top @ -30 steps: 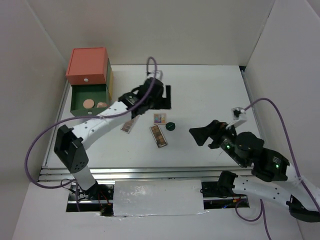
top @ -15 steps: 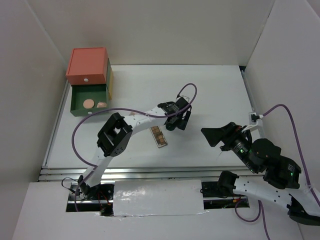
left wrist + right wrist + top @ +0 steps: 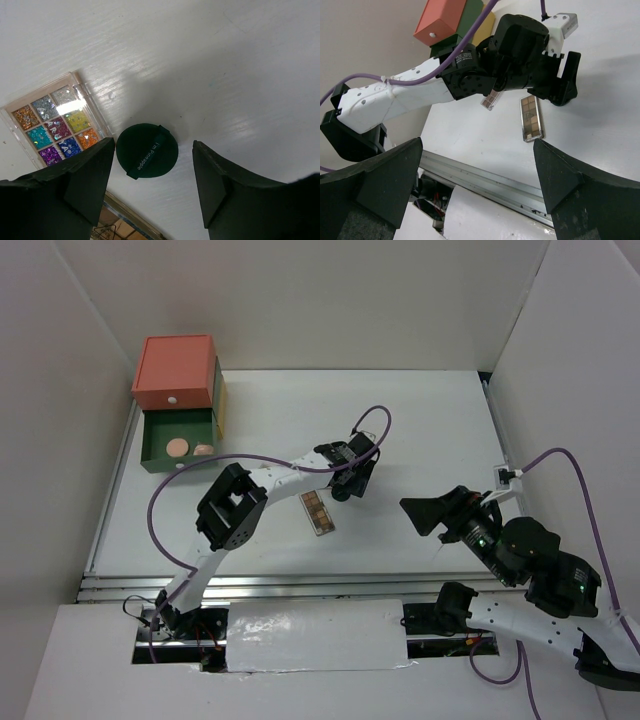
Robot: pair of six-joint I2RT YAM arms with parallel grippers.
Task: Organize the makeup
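While the left pincer (image 3: 152, 167) hangs released above the white table (image 3: 225, 75), nothing is gripped. The dark green compact (image 3: 146, 151) lies flat between its two fingers with a gap showing on each side. The glitter palette (image 3: 52, 125) lies just outside one finger, close beside the compact.

A squeeze off the middle could, I judge, send the round disc skating out sideways, since its curved rim gives flat fingers little to hold and the table looks glossy and slick. The finger nearest the palette might also catch its corner and drag it.

The compact is a low, matt disc with a lettered band across its lid. The palette is a thin rectangle of pale plastic holding nine sparkly squares. The right pincer (image 3: 477, 150) stands wide and empty, well apart.
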